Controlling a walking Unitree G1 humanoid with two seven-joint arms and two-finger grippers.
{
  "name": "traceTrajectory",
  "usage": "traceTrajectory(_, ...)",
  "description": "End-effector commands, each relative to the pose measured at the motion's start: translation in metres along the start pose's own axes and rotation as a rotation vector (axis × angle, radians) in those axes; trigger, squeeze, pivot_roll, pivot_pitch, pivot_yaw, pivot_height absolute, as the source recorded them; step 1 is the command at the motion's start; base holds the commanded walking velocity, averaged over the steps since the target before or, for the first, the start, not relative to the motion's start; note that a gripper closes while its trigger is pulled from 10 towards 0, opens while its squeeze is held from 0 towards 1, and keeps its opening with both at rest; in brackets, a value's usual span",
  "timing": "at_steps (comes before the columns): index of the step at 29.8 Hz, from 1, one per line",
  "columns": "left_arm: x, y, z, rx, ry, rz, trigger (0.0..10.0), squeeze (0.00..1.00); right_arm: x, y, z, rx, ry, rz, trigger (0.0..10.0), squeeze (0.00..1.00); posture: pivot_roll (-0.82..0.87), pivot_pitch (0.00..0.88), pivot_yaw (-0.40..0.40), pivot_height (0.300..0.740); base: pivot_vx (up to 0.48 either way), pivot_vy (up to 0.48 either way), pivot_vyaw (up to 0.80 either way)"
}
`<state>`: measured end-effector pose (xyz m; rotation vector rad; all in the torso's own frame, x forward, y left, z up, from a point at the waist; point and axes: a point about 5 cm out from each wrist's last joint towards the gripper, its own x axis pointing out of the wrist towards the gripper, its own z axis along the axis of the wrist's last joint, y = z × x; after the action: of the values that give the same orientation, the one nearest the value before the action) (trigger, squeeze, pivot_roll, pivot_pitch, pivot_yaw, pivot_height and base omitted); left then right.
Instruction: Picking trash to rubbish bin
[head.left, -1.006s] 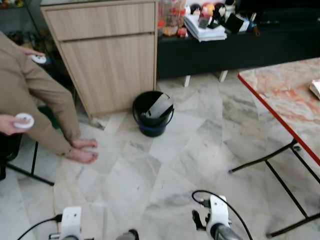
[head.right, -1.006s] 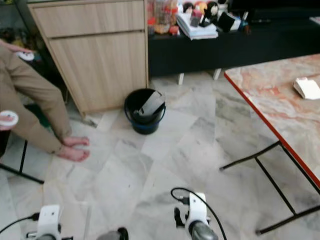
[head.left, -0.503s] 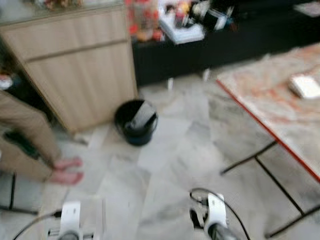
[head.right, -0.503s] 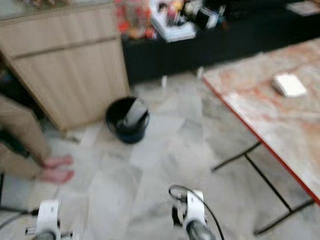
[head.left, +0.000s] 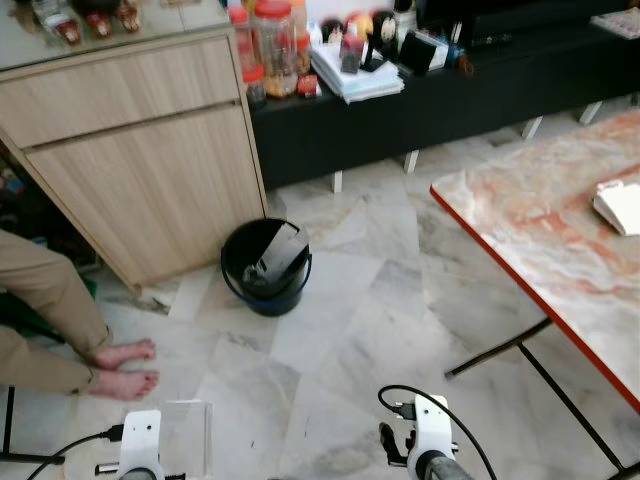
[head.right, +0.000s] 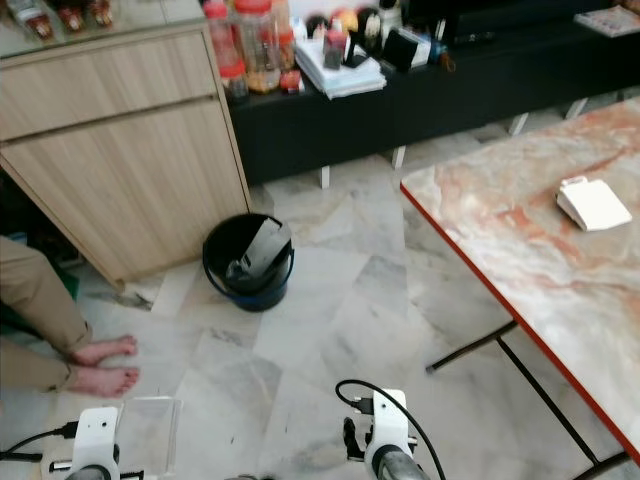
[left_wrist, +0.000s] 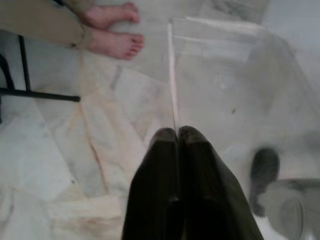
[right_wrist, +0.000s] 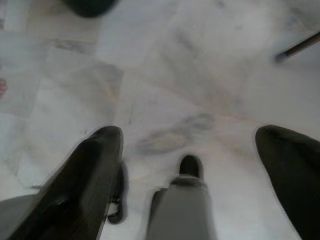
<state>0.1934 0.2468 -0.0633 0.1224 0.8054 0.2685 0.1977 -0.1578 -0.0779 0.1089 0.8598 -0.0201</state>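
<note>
The left gripper (left_wrist: 177, 137) hangs low over the marble floor (head.left: 380, 300), its two black fingers pressed together on the edge of a clear plastic sheet (left_wrist: 225, 75), a see-through piece of trash that stands out ahead of the fingertips and also shows as a pale, glassy rectangle beside the left wrist (head.left: 140, 445) at the bottom of the head view. The right gripper (right_wrist: 187, 145) is held low as well, pointing down at the floor with its fingers spread wide apart and nothing between them; the right wrist (head.left: 432, 440) with its looped black cable sits at the lower edge of the head view. The black rubbish bin (head.left: 265, 265) stands on the floor well ahead of both arms, just in front of a wooden cabinet (head.left: 140, 150), with a dark flat piece leaning inside it. A person's bare feet (head.left: 125, 368) rest on the floor to the left of the bin. A red-edged marble table (head.left: 550, 230) on the right carries a white packet (head.left: 620, 205).
</note>
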Motion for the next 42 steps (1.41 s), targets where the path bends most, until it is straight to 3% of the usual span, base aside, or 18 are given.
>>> traceTrajectory(1, -0.003, 0.004, -0.013, 0.007, 0.05, 0.006, 10.0, 0.0, -0.001, -0.002, -0.003, 0.033, 0.009, -0.019, 10.0, 0.0, 0.11, 0.126, 0.031, 0.74, 0.424, 0.0, 0.0)
traceTrajectory(16, -0.002, 0.01, -0.011, 0.012, 0.046, 0.016, 10.0, 0.0, 0.002, 0.008, 0.003, -0.016, -0.003, 0.017, 10.0, 0.0, 0.13, 0.077, 0.042, 0.74, 0.423, 0.0, 0.0)
traceTrajectory(30, -0.001, 0.012, -0.005, 0.015, 0.033, 0.019, 10.0, 0.0, 0.001, 0.01, -0.002, 0.002, 0.013, 0.024, 10.0, 0.0, 0.14, 0.046, 0.048, 0.74, 0.423, 0.0, 0.17)
traceTrajectory(34, -0.001, 0.011, -0.008, 0.018, 0.04, 0.015, 10.0, 0.0, 0.001, 0.013, -0.002, -0.087, 0.009, 0.054, 10.0, 0.0, 0.13, 0.035, 0.045, 0.74, 0.422, 0.0, 0.0)
traceTrajectory(42, -0.001, 0.009, -0.008, 0.022, 0.043, 0.008, 10.0, 0.0, 0.001, 0.012, -0.001, -0.03, 0.013, 0.031, 10.0, 0.0, 0.14, 0.016, 0.047, 0.74, 0.407, 0.0, 0.37)
